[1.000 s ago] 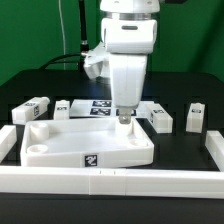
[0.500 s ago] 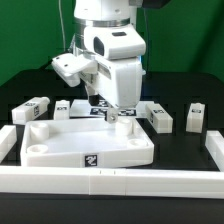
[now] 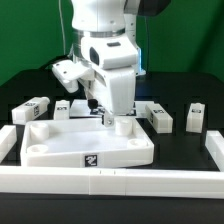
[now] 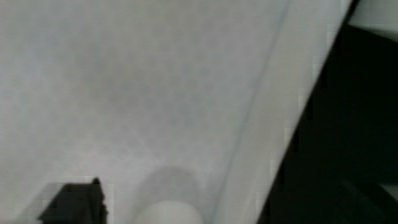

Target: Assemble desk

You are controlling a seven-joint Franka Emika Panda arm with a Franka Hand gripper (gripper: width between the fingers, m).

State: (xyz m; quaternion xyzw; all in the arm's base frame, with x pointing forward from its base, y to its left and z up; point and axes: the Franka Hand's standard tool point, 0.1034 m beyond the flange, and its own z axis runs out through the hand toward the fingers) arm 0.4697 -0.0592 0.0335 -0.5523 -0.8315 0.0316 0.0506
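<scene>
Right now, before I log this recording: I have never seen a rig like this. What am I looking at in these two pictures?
The big white machine is a robot arm. At its lower end sits its hand, a two-finger gripper. The wider picture comes from a camera standing off the arm. The blurry one comes from a camera on the wrist, looking closely at a white surface. On the black table lies a white tray-like tabletop, the main part of the desk, and the gripper hangs low over its far edge. White block legs lie loose on either side of it. A white border rail fences the work area. The gripper is open and holds nothing.
</scene>
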